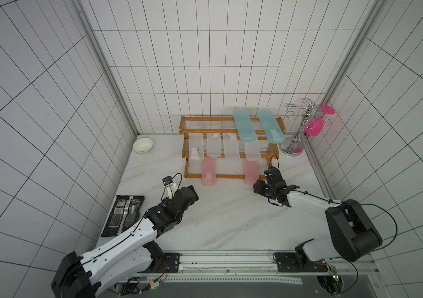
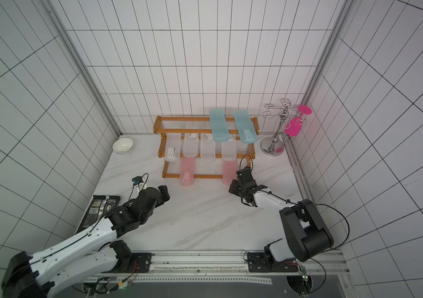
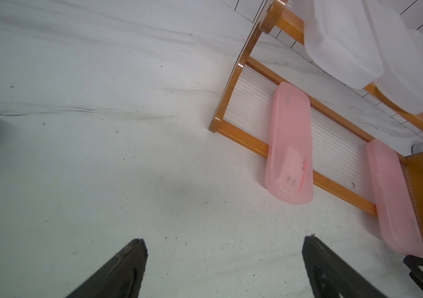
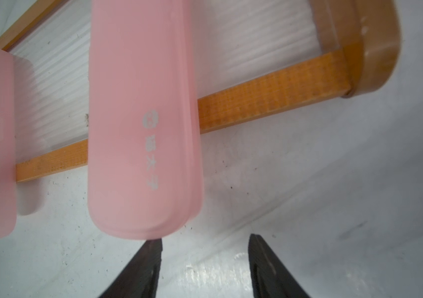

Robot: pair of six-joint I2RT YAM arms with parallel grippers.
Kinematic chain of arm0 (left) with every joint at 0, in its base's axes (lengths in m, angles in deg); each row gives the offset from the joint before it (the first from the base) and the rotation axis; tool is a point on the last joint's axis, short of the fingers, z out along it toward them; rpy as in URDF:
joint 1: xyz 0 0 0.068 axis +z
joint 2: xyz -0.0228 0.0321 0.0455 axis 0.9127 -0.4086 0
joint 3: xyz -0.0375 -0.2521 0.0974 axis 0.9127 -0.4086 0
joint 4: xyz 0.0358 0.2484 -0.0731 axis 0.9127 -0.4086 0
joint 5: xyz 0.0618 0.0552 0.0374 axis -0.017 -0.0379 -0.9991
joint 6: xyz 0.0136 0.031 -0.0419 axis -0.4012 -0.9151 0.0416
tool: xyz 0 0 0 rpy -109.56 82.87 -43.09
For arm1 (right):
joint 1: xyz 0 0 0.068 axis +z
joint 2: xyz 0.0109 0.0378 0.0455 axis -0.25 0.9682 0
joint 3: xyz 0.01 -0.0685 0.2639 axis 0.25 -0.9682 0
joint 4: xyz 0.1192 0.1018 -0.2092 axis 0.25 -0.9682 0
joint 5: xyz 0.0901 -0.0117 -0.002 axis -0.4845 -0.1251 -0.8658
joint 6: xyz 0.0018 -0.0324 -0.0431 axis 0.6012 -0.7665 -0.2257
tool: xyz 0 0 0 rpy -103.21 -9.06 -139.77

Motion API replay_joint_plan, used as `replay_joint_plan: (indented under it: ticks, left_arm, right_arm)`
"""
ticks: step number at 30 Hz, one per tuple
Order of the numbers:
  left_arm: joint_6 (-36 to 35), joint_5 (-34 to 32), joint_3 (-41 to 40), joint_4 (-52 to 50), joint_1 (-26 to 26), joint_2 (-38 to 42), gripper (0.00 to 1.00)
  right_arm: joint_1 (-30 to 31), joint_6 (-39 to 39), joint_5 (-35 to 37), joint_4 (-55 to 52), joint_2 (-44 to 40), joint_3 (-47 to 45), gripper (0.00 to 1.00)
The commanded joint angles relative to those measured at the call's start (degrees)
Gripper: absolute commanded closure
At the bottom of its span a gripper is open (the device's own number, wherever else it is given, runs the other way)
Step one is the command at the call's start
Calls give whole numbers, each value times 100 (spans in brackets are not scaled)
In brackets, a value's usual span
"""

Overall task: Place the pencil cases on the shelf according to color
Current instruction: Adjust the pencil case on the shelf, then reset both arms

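**A:** Where is the right gripper (image 4: 204,241)?

**B:** Low over the marble table (image 1: 231,219), just in front of the shelf (image 1: 228,176). Its jaws stand parted with nothing between them. One fingertip sits right at the rounded near end of a pink case (image 4: 140,116). I cannot tell whether it touches.

**A:** And that case?

**B:** It lies across the bottom tier, near the shelf's right end, and its near end juts out over the front rail.

**A:** So which step is this?

**B:** I judge it to be the release. To do it well, get both fingers clear of the plastic, then draw level and straight away from the shelf. That way nothing drags the overhanging end sideways or tips it off the rail. A smooth, light box like that probably slides easily on the clear rods.

**A:** The left gripper (image 3: 224,241)?

**B:** Spread wide and empty, over bare table in front of the second pink case (image 3: 289,144).

**A:** Count everything.

**B:** There are eight cases, all on the shelf. Two teal-blue cases (image 1: 244,125) are on the top tier, four frosted clear cases (image 1: 213,147) on the middle, and the two pink ones on the bottom. Besides those there is one white bowl (image 1: 142,145), one black foil packet (image 1: 124,215), and one chrome wire stand (image 1: 296,129) with one pink stemmed glass (image 1: 313,127) hanging on it.

**A:** Any case left on the table?

**B:** None that I can see.
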Motion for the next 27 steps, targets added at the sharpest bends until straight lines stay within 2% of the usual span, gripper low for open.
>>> replay_joint_plan:
  ticks: [1,4,10,13,16,20,21,23,27]
  left_arm:
    - [-67,-181,39,-103,31,109,2]
    - [158,-377,94,-242,29,237,2]
    - [-221,-804,218,-220,23,622,2]
    - [-617,-1293,293,-131,22,789,2]
    - [-1455,-1826,216,434,21,914,2]
    - [-3522,-2170,-120,1865,63,909,2]
    - [-3828,-2187,-138,2052,112,851,2]
    - [-3852,-2132,-185,2269,377,729,2]
    - [-4028,-1072,-637,3250,1505,700,2]
  right_arm:
    - [-65,-32,214,-72,-335,73,30]
    - [-65,-53,266,-289,-527,-15,19]
    - [-66,-154,682,-801,-1172,-313,0]
    - [-75,-187,1206,-1202,-1695,-415,1]
    - [-166,-246,1870,-1740,-2266,-380,1]
    - [-541,-784,2569,-2108,-2804,-243,1]
    - [-661,-991,2718,-2082,-2888,-235,1]
    - [-855,-1559,2865,-1877,-2988,-245,1]
    - [-1328,-2444,2980,-1399,-2927,-305,1]
